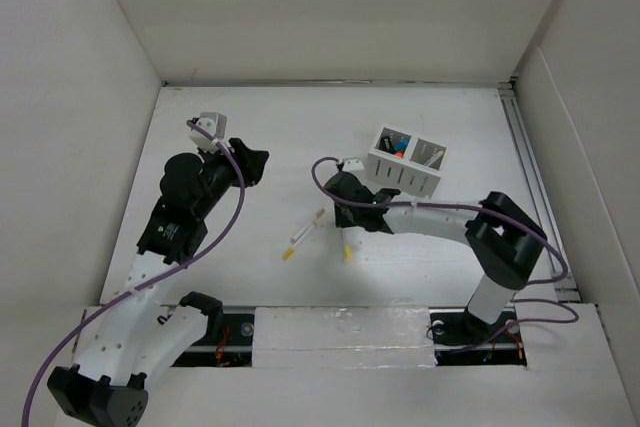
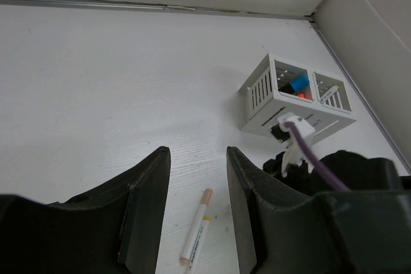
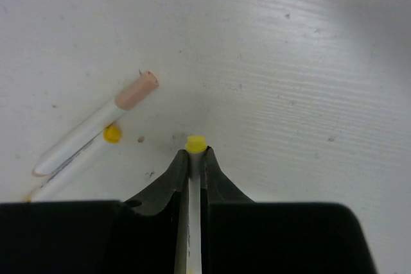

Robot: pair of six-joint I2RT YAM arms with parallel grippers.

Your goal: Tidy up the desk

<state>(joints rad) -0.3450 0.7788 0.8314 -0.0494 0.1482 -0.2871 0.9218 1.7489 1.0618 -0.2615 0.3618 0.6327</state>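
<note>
Right end effector (image 3: pixel 196 158) pinched shut on a white yellow-tipped pen (image 3: pixel 195 144), desk (image 3: pixel 289 62) just beneath it, two more pens (image 3: pixel 94 126) to its left, left end effector (image 2: pixel 198 165) parted, empty, above the desk.

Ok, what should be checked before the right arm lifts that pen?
1. Grip: the right gripper pinches the held pen just behind its yellow tip: ok.
2. Gap between the held pen and the two loose pens: ok.
3. The organizer stands upright: ok.
4. Free room in the organizer: cannot tell.
5. The left gripper is open, empty and apart from the right arm, above the desk: ok.
</note>
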